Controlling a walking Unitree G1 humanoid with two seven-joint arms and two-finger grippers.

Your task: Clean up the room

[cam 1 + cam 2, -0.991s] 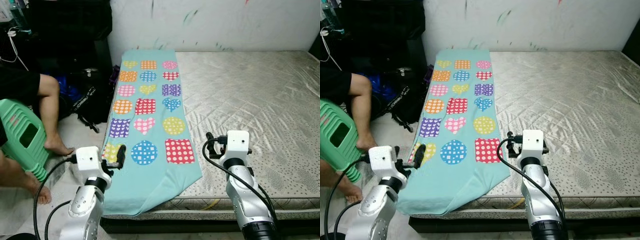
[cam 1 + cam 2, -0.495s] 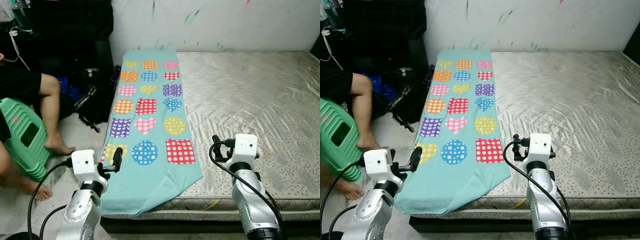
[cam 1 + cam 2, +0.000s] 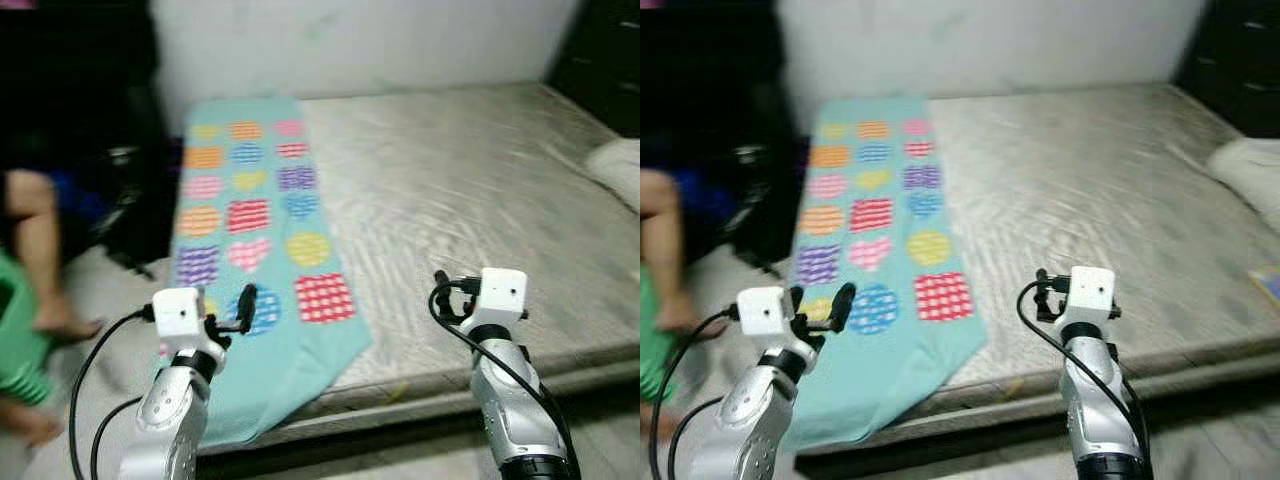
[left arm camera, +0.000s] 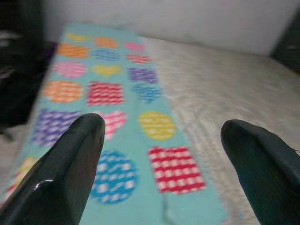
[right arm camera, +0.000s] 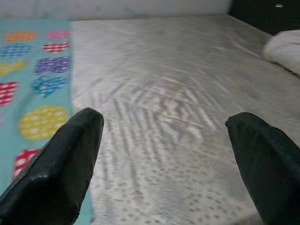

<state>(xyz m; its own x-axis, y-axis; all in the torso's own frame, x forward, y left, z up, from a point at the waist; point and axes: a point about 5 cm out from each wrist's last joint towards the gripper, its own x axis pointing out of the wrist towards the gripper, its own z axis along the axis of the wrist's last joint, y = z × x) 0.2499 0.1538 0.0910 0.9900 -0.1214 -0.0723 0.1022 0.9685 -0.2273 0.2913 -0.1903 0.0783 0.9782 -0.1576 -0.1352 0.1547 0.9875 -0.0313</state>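
A bare quilted mattress takes most of the scene, and the head views are blurred. Along its left part lies a long teal blanket with coloured dotted patches; its near end hangs over the mattress edge. A white pillow rests at the far right side. On the floor at the left a person's leg is visible. The left gripper hovers above the blanket's near end, fingers wide apart and empty. The right gripper hovers over the bare mattress, also wide apart and empty.
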